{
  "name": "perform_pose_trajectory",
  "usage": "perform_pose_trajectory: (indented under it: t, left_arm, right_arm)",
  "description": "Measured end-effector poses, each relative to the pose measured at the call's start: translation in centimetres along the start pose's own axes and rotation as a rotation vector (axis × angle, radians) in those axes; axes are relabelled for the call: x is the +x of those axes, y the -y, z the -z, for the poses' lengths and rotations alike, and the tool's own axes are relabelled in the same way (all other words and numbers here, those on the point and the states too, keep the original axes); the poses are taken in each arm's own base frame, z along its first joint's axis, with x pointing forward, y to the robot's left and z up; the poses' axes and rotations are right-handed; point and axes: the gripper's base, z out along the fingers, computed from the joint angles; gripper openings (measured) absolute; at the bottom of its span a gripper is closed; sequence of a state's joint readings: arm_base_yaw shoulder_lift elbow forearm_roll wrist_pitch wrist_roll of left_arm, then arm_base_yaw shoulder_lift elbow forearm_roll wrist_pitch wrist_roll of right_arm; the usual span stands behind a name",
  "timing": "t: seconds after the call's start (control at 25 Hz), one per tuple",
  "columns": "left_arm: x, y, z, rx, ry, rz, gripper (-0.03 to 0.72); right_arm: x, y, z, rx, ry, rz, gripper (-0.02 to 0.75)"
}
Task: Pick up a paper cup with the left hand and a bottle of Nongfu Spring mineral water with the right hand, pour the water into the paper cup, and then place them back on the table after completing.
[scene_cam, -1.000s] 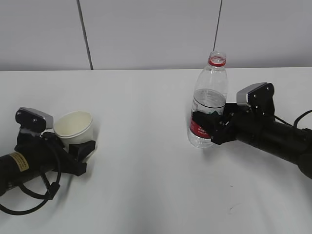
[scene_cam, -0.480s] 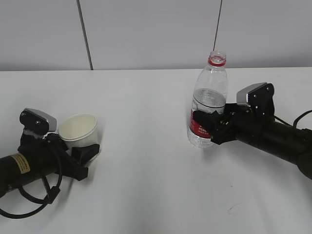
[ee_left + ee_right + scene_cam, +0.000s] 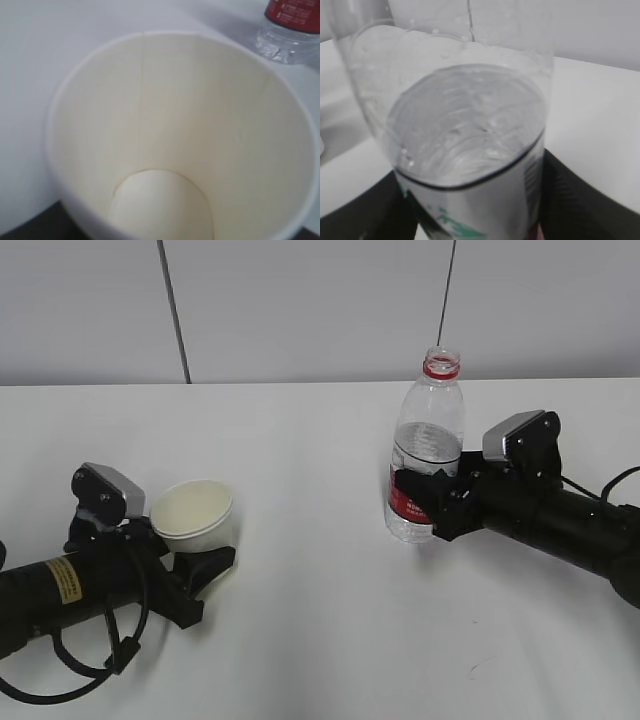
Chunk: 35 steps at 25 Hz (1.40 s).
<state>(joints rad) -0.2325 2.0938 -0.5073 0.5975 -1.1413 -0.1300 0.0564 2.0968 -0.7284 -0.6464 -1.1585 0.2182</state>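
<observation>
Between paper cup [image 3: 195,512] and bottle [image 3: 427,450], bare table [image 3: 310,470].

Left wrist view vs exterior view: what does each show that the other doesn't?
Only the left wrist view: the paper cup's inside down to its bottom disc, dry, with a side seam.

Only the exterior view: both arms, the left hand with its jaws around the cup, the right hand with its jaws around the bottle, the bottle's uncapped neck and red ring, the water level, the grey wall behind.

Both: the cup, the bottle's red label and base, the white table.
</observation>
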Motion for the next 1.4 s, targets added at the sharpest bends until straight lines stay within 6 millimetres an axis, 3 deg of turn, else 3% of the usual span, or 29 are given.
perform_pose_trajectory:
  t: [0.32,0.56,0.88,1.4]
  left_arm:
    - [-1.2,2.7,-0.9,0.078,0.025,-0.029,0.398]
    - [-2.7,4.1,-2.7,0.134,0.077,-0.057,0.398]
    - [-3.9,5.0,-3.9,0.174,0.119,-0.064,0.398]
    - [-3.9,5.2,-4.0,0.199,0.112,-0.073,0.391]
  right_arm:
    - [-0.5,0.0,0.1,0.004,-0.018,0.092,0.468]
    - [-0.8,0.0,0.2,0.004,-0.029,0.173,0.468]
    - [-1.3,0.1,0.3,0.013,-0.055,0.239,0.467]
    - [-1.8,-0.3,-0.7,-0.008,-0.066,0.35,0.465]
